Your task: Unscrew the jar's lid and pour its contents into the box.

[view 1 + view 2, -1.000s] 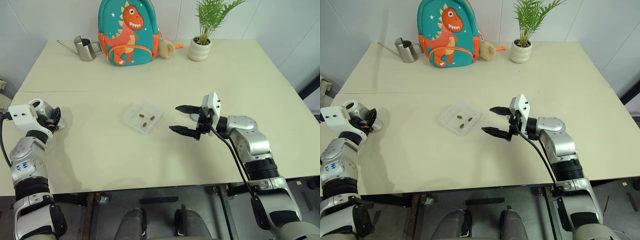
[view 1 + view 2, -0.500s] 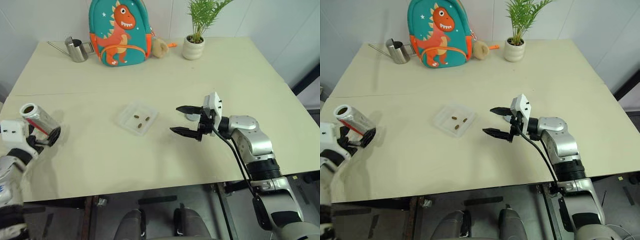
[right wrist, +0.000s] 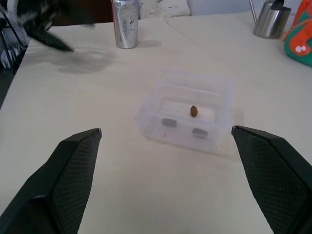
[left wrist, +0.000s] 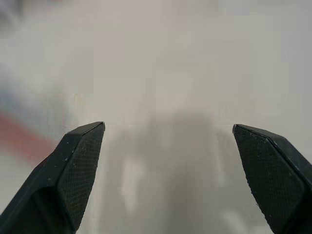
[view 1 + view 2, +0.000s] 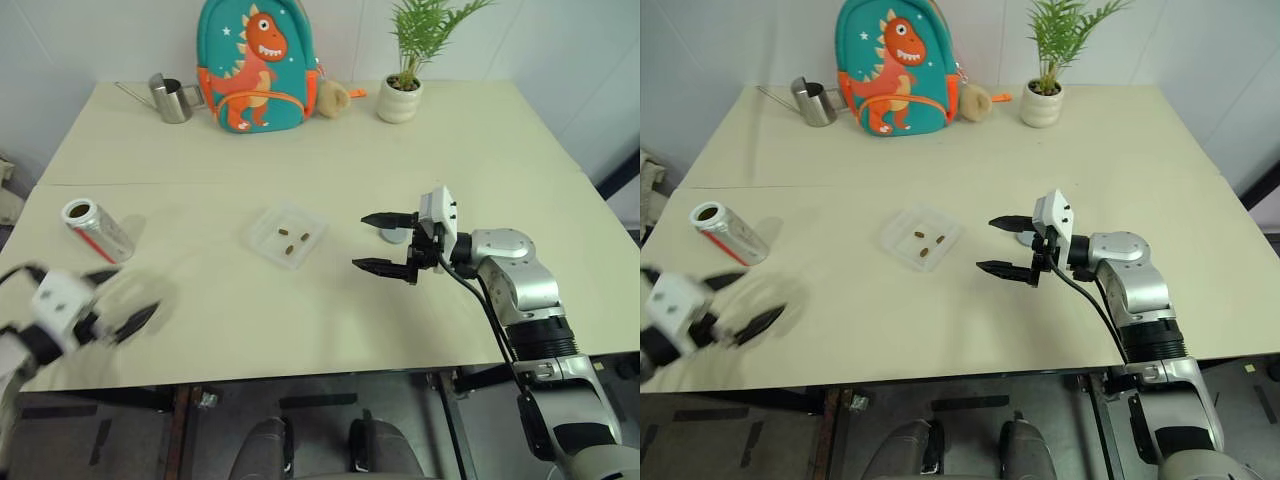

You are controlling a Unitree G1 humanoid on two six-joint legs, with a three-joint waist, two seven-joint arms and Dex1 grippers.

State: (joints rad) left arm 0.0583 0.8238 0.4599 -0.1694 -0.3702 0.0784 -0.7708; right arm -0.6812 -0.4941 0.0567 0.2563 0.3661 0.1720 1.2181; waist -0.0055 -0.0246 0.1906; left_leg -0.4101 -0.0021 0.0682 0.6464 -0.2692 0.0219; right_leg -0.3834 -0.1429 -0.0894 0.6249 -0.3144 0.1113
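Now the jar (image 5: 96,229) stands apparently upright, mouth up; both end effectors released.

Table (image 5: 300,330): pale cream. Jar (image 5: 97,229): clear and silvery, one red stripe on its side. Box (image 5: 287,236): clear plastic — contents (image 5: 292,239) dark brown. Lid (image 5: 393,236): grey-silver. Backpack (image 5: 256,65): teal, orange dinosaur print, small stars. Watering can (image 5: 172,98): steel grey. Plant (image 5: 424,25): green fronds — pot (image 5: 399,100) white. Right gripper (image 5: 386,244) fingers: black.

One jar (image 5: 96,229), one box (image 5: 285,234), three pellets (image 5: 294,240), one lid (image 5: 394,236), one backpack (image 5: 255,64), one plant (image 5: 403,72), one watering can (image 5: 171,97).
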